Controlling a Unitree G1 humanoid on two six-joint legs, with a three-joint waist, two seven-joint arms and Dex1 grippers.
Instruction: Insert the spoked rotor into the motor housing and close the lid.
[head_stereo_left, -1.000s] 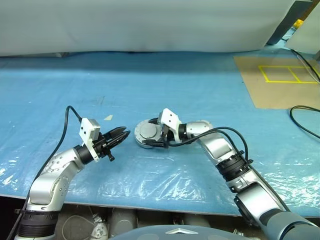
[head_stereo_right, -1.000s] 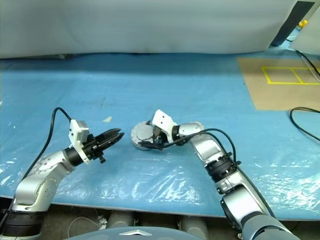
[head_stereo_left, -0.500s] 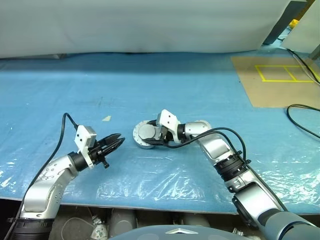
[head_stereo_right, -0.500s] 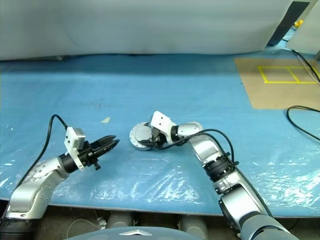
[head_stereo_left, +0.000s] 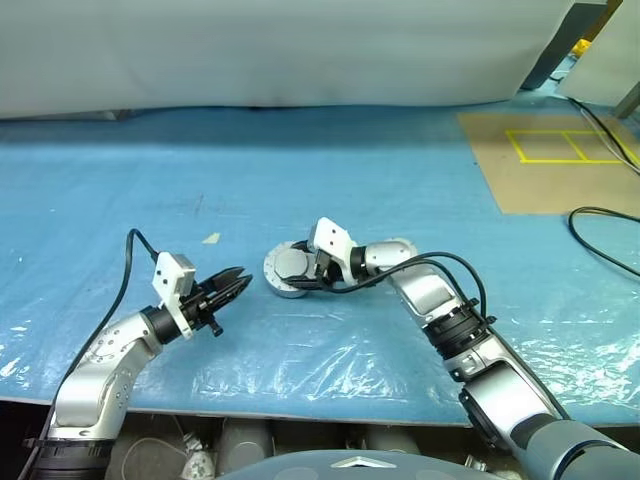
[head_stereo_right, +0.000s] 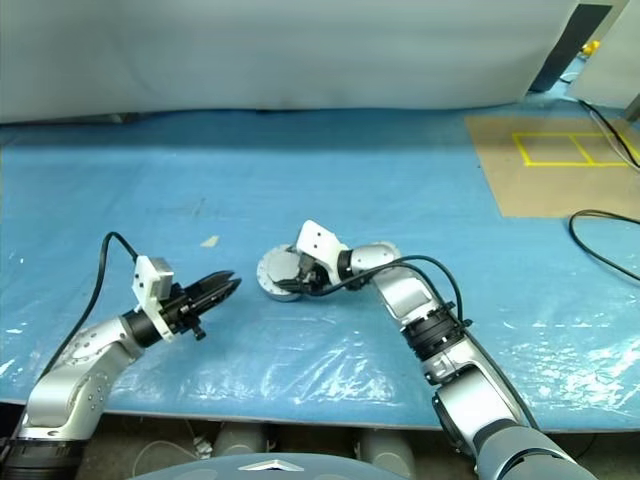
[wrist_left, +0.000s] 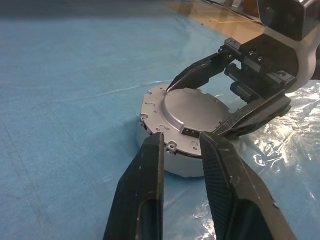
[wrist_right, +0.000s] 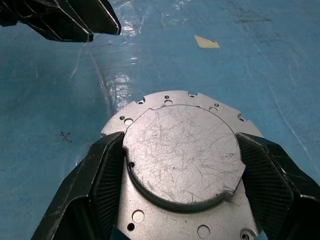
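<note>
The motor housing (head_stereo_left: 291, 271) sits flat on the blue-covered bench (head_stereo_left: 330, 170), a round grey puck with a flange of small holes around its edge. What faces up is a smooth, scratched raised disc, which reads as the lid (wrist_right: 182, 152) seated on top; you see no ribbing on this face, and no windings or spoked wheel are on show.

Right end effector (wrist_right: 182, 165): you have it reaching in from the housing's right, angled a little downward. Its two black fingers (wrist_right: 102, 175) straddle the raised disc, one on each side, pads close against the disc's rim. Jaws stand wide. From the right wrist view the pads look to be touching or all but touching the rim; you cannot tell for certain whether they press on it. The housing rests on the bench, not lifted.

Left end effector (head_stereo_left: 236, 283): it hangs well above the sheet, pointing level toward the housing, which lies ahead of its tips and apart from them. The fingers (wrist_left: 145, 195) are parted by a narrow gap with nothing between them. In the left wrist view the housing lies beyond that gap, with the right end effector's fingers wrapped round its far side.

Beyond the left end effector, farther up the bench, a small pale scrap (head_stereo_left: 212, 238) lies on the sheet. Well off past the right arm, a brown board (head_stereo_left: 560, 160) with yellow tape lines and a black cable (head_stereo_left: 600, 235).
</note>
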